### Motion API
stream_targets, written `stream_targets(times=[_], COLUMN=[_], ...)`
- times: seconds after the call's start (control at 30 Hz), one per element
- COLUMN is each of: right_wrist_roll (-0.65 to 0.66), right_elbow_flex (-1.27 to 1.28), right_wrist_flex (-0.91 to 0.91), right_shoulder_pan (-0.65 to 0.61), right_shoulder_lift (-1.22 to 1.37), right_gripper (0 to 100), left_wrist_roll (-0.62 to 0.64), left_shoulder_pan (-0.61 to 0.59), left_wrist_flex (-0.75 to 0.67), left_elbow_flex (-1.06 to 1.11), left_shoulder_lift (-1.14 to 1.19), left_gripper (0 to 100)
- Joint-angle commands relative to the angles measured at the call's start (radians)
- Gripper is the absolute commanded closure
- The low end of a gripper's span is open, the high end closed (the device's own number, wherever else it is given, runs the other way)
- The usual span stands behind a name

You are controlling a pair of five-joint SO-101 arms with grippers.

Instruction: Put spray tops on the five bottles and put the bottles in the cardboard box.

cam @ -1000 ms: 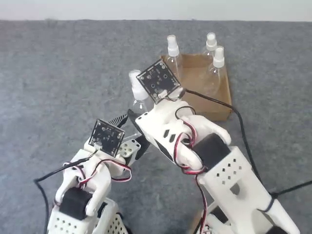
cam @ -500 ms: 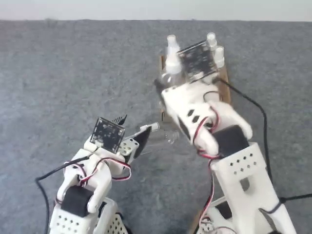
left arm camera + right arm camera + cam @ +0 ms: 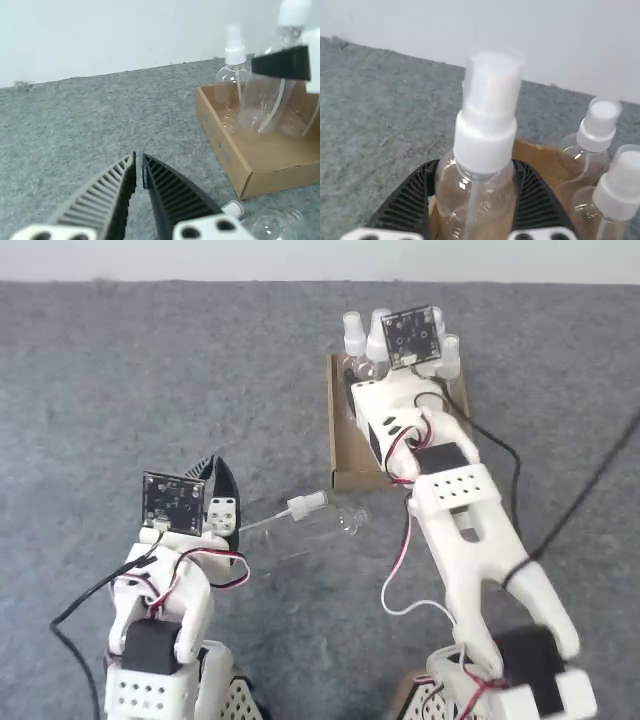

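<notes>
Right wrist view is showing the right gripper (image 3: 477, 172) clamping an upright capped bottle (image 3: 481, 145) over the cardboard box (image 3: 343, 445), far right. The left gripper (image 3: 139, 167) is sitting closed and empty, near left. Another bottle (image 3: 335, 518) is lying on the carpet (image 3: 150, 370) just beside the box.

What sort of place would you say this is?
Probably a robotics lab bench: two white robot arms with exposed wires, a grey carpet-like mat, a plain white wall, and a brown cardboard box of clear spray bottles.
</notes>
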Motion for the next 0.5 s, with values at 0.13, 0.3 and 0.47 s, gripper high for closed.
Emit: stream_targets(times=[0.13, 0.3, 0.47], right_wrist_roll=[-0.005, -0.006, -0.009], right_elbow_flex=[0.000, 0.000, 0.000], right_wrist_flex=[-0.197, -0.229, -0.228], right_shoulder_pan=[0.010, 0.010, 0.010], right_shoulder_lift=[0.147, 0.217, 0.259], right_gripper=[99.2, 99.2, 99.2], left_wrist_roll=[0.011, 0.011, 0.011], left_shoulder_pan=[0.002, 0.002, 0.002], left_wrist_flex=[-0.025, -0.025, -0.025], left_elbow_flex=[-0.007, -0.007, -0.007], left_shoulder_lift=[0.011, 0.011, 0.011], left_gripper=[99, 99, 99])
